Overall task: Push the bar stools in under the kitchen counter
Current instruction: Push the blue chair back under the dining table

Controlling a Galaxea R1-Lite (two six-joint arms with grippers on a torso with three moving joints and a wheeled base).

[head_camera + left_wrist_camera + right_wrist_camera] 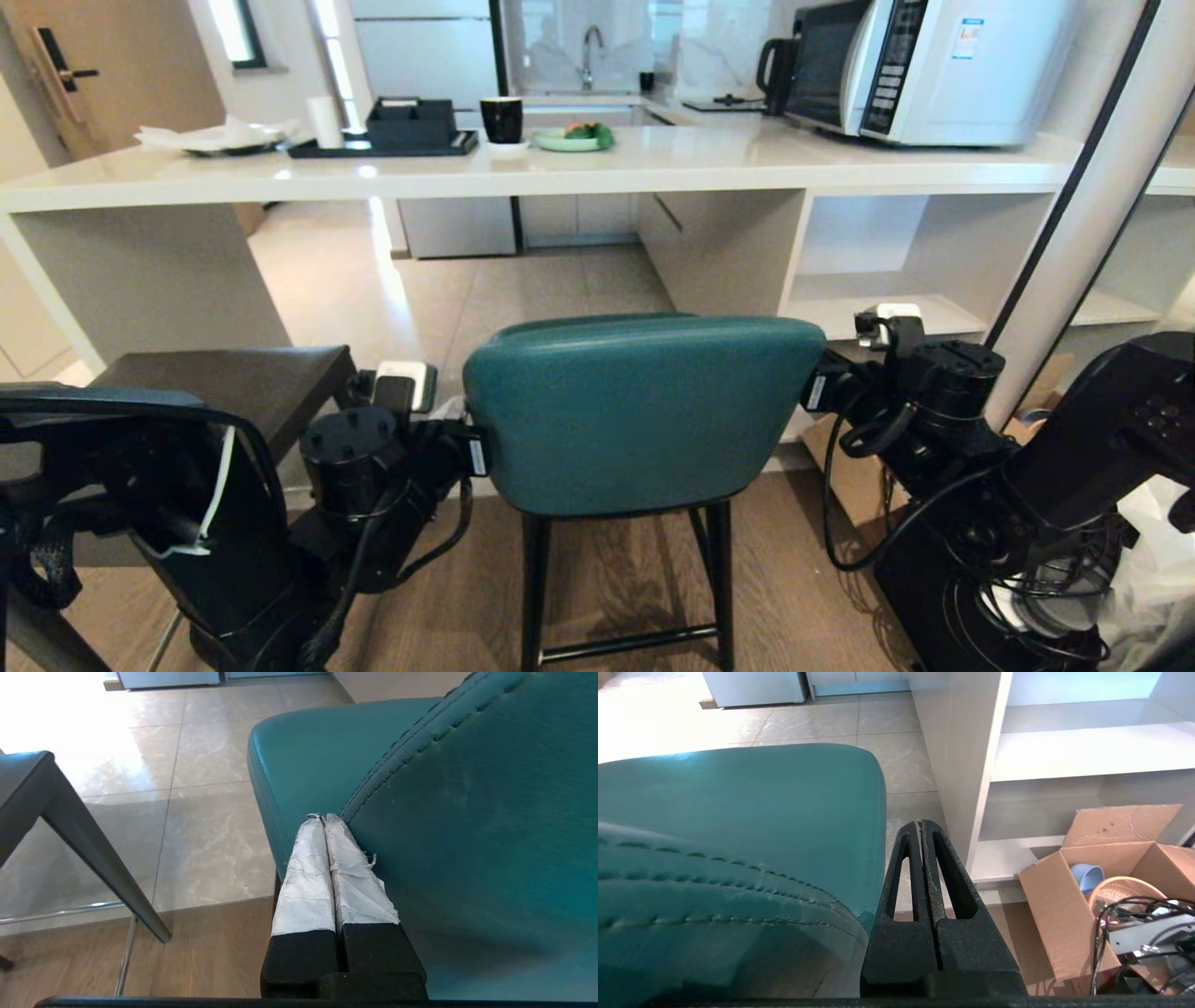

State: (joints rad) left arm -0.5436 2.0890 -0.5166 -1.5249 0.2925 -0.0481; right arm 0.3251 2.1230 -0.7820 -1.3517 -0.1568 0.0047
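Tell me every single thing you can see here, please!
Teal stool: one, teal seat and back, black legs, in the middle before the counter, not yet under it.
Grey stool: one, dark grey, left of the teal stool.
Counter: one, white, long, across the back, with open shelves on the right.
Microwave: one, white, on the counter, right.
Cup: one, black, on the counter.
Plate: one, pale green, holding food, beside the cup.
Tray: one, black, on the counter, left.
Cardboard box: one, brown, open, on the floor by the shelves.
Left pincer: one, white-wrapped, shut, at the teal stool's left side.
Right pincer: one, black, shut, at its right side.
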